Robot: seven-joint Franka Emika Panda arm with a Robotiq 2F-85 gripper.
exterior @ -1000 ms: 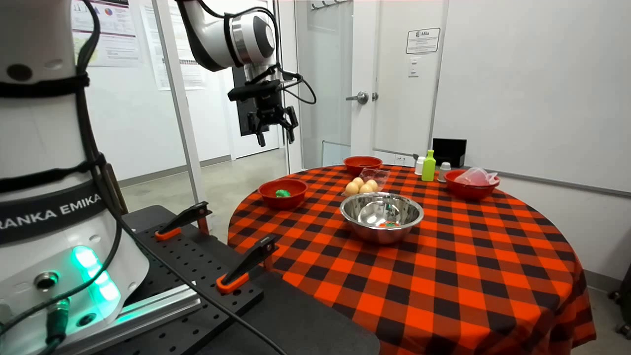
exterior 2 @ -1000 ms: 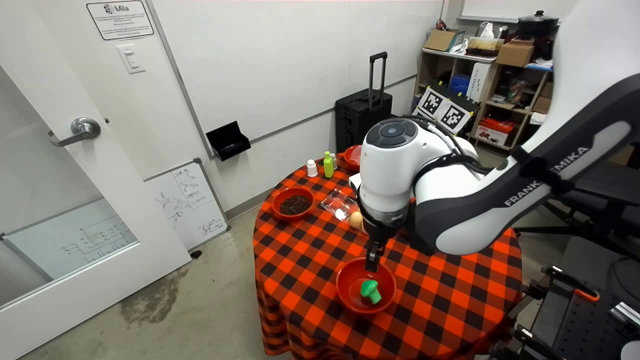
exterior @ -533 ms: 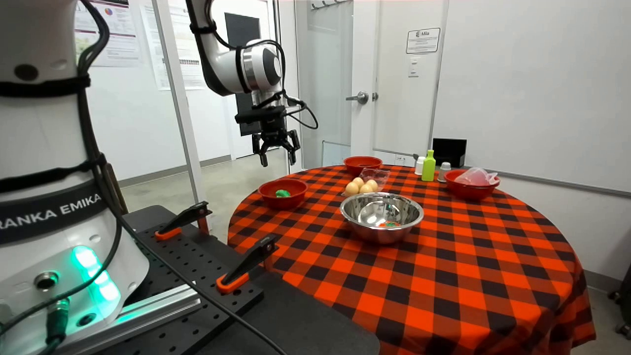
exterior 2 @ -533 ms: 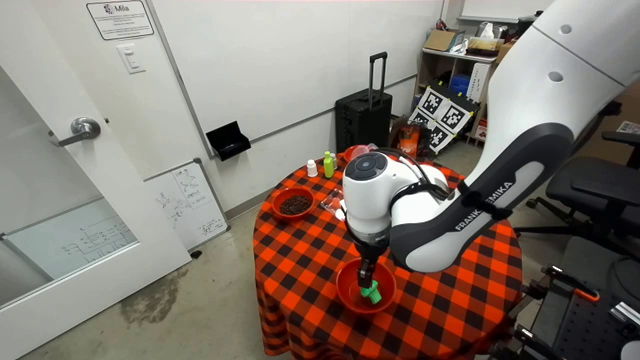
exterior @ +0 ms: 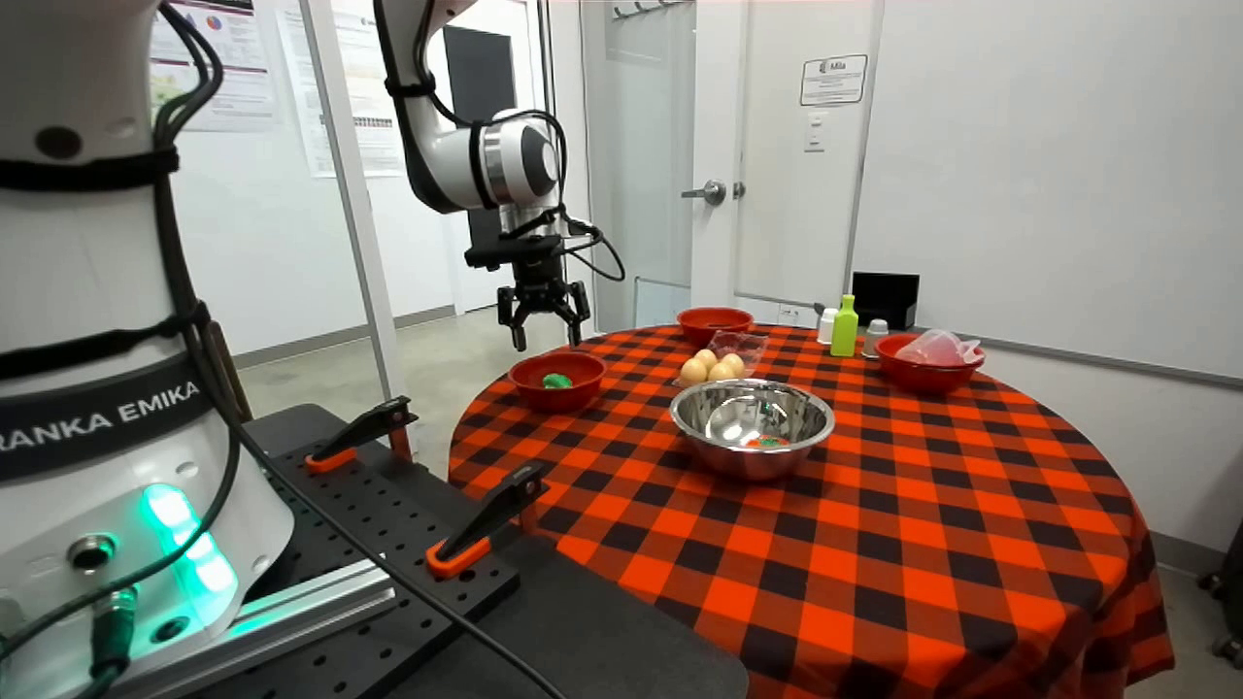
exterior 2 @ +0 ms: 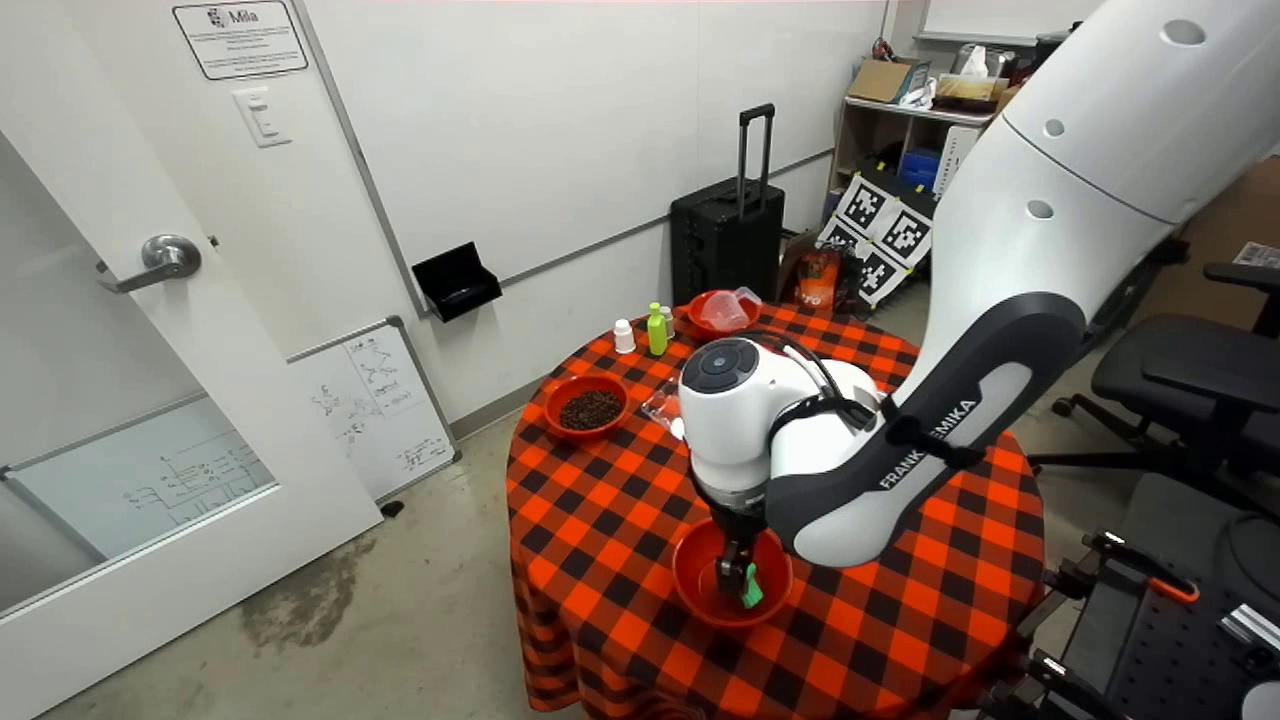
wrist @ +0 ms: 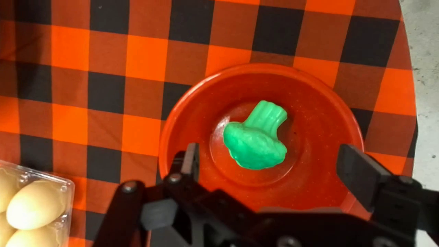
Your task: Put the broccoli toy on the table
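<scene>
"Broccoli toy (wrist: 255,147), bright green, with a lumpy head and a ridged stalk; where does it lie?"

"Inside a round, shallow red bowl (wrist: 322,116), on its side on the bowl's floor; that bowl stands near the edge of the large round table (exterior: 874,544), covered in red-and-black check."

"And the dark-grey fingers (wrist: 358,175)?"

"Released and spread wide; the black two-fingered gripper (exterior: 548,342) hangs over the bowl in both exterior views, fingertips higher than the toy."

"And the toy relative to them?"

"Between them in the wrist view, clear of both; nearer the finger at that view's left; its head points toward the gripper's base, its stalk away."

"What else is close?"

"Light-brown eggs (wrist: 36,204) in a clear plastic carton (wrist: 69,192), apart from the red bowl; a shiny steel bowl (exterior: 753,464) also stands on the table."
</scene>
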